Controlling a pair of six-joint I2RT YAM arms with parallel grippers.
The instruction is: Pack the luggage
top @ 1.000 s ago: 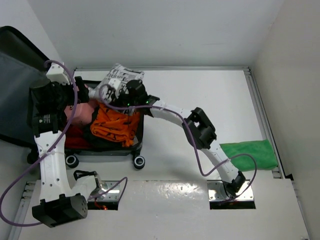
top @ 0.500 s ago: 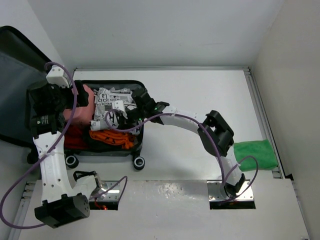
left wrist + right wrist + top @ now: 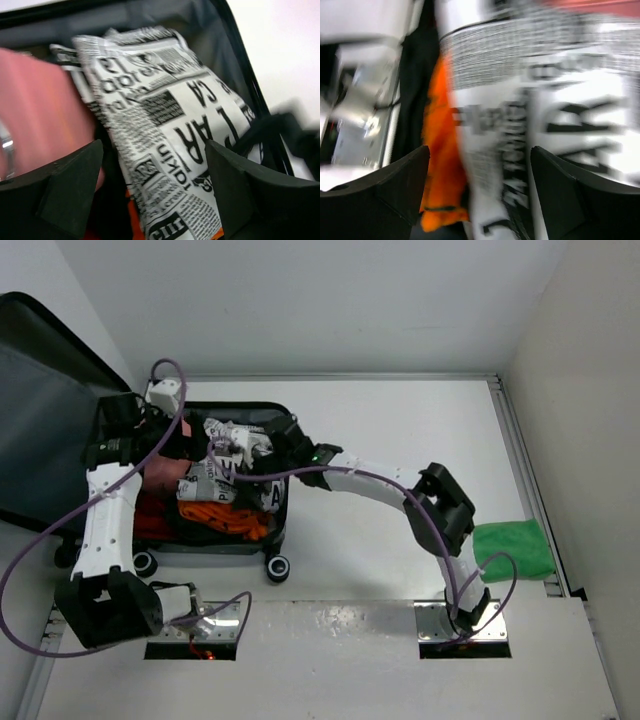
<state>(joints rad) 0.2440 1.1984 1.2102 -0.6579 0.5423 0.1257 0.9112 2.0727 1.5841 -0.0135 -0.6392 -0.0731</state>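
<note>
From above, the luggage (image 3: 250, 408) lay open on the left part of the table (image 3: 420, 440). Its lid (image 3: 40, 420) stood up on the left side. Its wheels (image 3: 277, 565) pointed to the near edge and its other end pointed to the back wall, so it ran from near to far. Only this view showed a green cloth (image 3: 512, 550) far off to the right. Both arms reached over the open case.

The left wrist view showed the left claw (image 3: 155, 190) spread wide, holding nothing. Right under it lay a cloth with newspaper print (image 3: 165, 120), inside the case, with something pink (image 3: 45, 110) beside it.

The right wrist view was blurry. The right claw (image 3: 480, 185) was wide too, and held nothing. The printed cloth lay under it, beside an orange cloth (image 3: 442, 150).
</note>
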